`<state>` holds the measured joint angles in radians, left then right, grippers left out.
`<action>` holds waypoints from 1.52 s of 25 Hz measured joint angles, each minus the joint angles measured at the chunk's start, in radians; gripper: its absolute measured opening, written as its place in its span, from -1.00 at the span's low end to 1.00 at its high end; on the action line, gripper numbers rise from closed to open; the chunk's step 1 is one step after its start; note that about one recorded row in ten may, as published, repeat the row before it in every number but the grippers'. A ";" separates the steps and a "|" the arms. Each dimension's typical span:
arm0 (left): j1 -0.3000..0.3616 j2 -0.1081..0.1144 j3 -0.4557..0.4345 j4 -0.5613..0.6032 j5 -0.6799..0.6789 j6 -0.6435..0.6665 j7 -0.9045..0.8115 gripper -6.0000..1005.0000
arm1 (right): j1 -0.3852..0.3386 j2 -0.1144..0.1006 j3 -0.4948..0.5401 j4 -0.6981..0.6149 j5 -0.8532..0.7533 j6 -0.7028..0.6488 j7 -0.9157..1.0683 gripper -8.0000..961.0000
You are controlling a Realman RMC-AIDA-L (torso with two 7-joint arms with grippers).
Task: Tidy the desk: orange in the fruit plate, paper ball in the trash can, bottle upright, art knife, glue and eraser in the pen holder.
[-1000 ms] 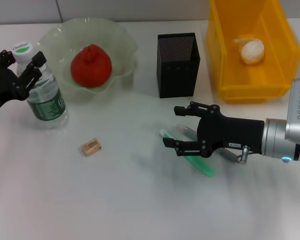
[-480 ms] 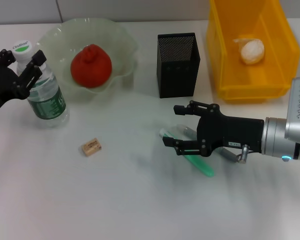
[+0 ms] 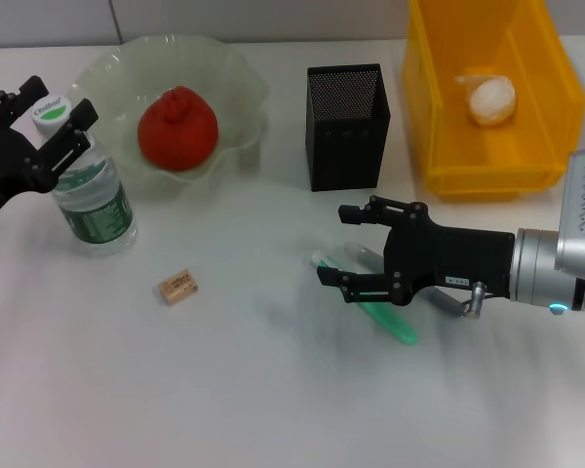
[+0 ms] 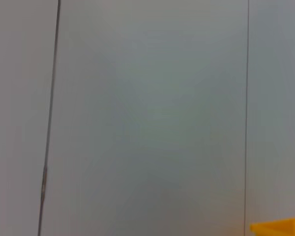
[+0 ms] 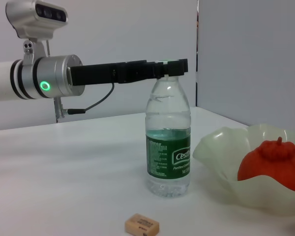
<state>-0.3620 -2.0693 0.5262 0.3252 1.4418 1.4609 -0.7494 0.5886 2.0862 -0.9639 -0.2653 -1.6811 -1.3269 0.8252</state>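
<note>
Clear plastic bottle upright between spread fingers of left gripper at cap height, apparently just released; right gripper spread above art knife, glue, ready to pinch

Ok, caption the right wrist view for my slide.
Left pincer open around the cap of the upright bottle, eraser in front, orange in the fruit plate.
</note>
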 joint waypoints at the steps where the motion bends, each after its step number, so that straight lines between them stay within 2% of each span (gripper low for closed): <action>1: 0.000 0.000 0.000 0.000 -0.003 0.007 -0.002 0.27 | 0.000 0.000 0.000 0.000 0.000 0.000 0.000 0.73; 2: 0.000 0.000 0.000 0.000 -0.007 0.014 -0.005 0.35 | 0.000 0.000 0.000 0.000 0.000 0.000 0.000 0.73; 7: 0.004 0.000 0.000 -0.001 -0.059 0.096 -0.030 0.41 | 0.001 0.000 0.001 0.002 0.000 0.001 0.000 0.73; 11: 0.012 0.004 -0.001 0.004 -0.104 0.238 -0.105 0.56 | 0.001 0.000 0.001 0.002 0.000 0.002 0.002 0.74; 15: 0.019 0.015 0.004 0.023 -0.120 0.369 -0.234 0.60 | -0.005 0.000 0.001 0.000 0.034 -0.005 0.007 0.74; 19: 0.024 0.035 0.063 0.052 -0.062 0.433 -0.320 0.60 | -0.021 -0.004 0.001 -0.019 0.084 -0.046 0.042 0.74; 22: 0.024 0.043 0.111 0.065 -0.008 0.445 -0.333 0.59 | -0.036 -0.005 0.002 -0.065 0.089 -0.076 0.112 0.74; 23: 0.022 0.046 0.163 0.086 0.069 0.443 -0.332 0.59 | -0.042 -0.005 0.002 -0.083 0.089 -0.082 0.142 0.74; 25: 0.021 0.047 0.174 0.093 0.096 0.439 -0.329 0.59 | -0.048 -0.006 0.002 -0.114 0.089 -0.087 0.203 0.74; 27: 0.016 0.042 0.189 0.111 0.191 0.425 -0.313 0.59 | -0.050 -0.009 -0.002 -0.143 0.082 -0.091 0.271 0.74; 28: 0.010 0.040 0.190 0.114 0.249 0.411 -0.299 0.59 | -0.050 -0.019 -0.007 -0.169 0.071 -0.097 0.346 0.74; 29: 0.010 0.040 0.190 0.114 0.249 0.411 -0.299 0.59 | -0.050 -0.019 -0.007 -0.169 0.071 -0.097 0.346 0.74; 30: 0.007 0.038 0.190 0.115 0.284 0.396 -0.289 0.59 | -0.050 -0.031 -0.007 -0.199 0.047 -0.118 0.429 0.74; 31: 0.004 0.036 0.191 0.115 0.321 0.374 -0.277 0.59 | -0.050 -0.031 -0.007 -0.199 0.047 -0.118 0.429 0.74; 36: 0.003 0.031 0.191 0.115 0.356 0.344 -0.264 0.59 | -0.041 -0.058 -0.003 -0.307 -0.060 -0.177 0.648 0.74; 38: -0.004 0.017 0.192 0.114 0.453 0.287 -0.233 0.59 | -0.031 -0.062 -0.004 -0.397 -0.152 -0.198 0.766 0.74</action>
<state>-0.3662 -2.0523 0.7183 0.4391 1.8951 1.7479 -0.9826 0.5575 2.0242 -0.9681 -0.6622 -1.8333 -1.5245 1.5911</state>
